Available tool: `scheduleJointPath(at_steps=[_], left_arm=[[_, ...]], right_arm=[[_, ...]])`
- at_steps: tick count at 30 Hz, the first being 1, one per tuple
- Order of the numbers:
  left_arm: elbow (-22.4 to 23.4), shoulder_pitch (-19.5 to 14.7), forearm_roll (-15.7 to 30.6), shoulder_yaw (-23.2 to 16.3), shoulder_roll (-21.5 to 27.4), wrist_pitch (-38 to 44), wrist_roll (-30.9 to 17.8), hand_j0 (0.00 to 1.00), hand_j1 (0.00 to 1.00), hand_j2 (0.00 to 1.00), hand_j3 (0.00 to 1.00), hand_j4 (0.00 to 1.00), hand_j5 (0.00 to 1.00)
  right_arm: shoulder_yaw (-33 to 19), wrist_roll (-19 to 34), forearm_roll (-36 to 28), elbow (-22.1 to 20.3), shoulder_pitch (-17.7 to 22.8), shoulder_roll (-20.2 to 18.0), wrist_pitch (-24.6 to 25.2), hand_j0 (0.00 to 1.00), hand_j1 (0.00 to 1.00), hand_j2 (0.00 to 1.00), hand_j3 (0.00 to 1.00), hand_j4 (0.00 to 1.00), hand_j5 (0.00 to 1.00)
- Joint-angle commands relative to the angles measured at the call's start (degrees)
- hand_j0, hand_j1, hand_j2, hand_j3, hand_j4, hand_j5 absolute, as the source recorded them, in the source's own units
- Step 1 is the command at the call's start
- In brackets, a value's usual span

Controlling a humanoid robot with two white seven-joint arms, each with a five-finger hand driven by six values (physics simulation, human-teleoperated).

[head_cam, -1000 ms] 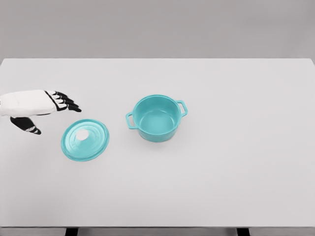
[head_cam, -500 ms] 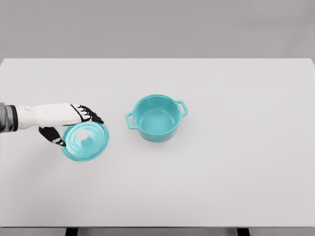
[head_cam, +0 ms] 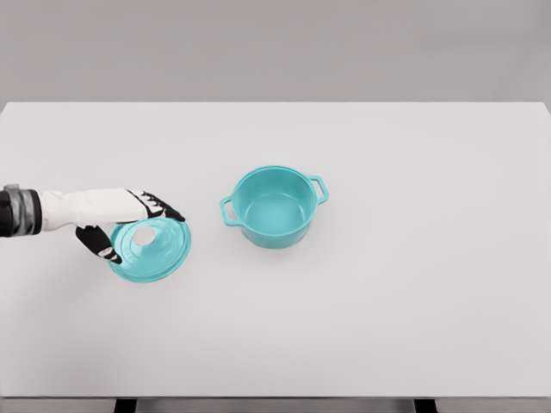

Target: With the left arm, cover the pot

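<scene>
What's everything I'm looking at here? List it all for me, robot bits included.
pot: one, teal, two side handles, open and empty, near the table's middle
lid: one, teal with a pale knob, left of the pot and apart from it
table: one, white, filling most of the view
left robot hand: one, white with black fingers, coming in from the left edge, over the lid's far rim, fingers spread above it and thumb at its near-left edge; a firm grip is not clear
</scene>
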Motion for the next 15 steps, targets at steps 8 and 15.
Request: scheduleJointPath(at_steps=[8, 15], left_arm=[[0.03, -0.09, 0.15, -0.16, 0.14, -0.04, 0.02, 0.83, 0.83, 0.83, 0.83, 0.83, 0.83], [0.99, -0.26, 0.06, -0.86, 0.06, 0.05, 0.02, 0.77, 0.77, 0.77, 0.77, 0.77, 0.77]], right_arm=[[0.01, 0.02, -0.02, 0.00, 0.00, -0.01, -0.01, 1.00, 1.00, 1.00, 1.00, 1.00, 1.00], [0.01, 0.02, -0.02, 0.00, 0.00, -0.01, -0.01, 1.00, 1.00, 1.00, 1.00, 1.00, 1.00]])
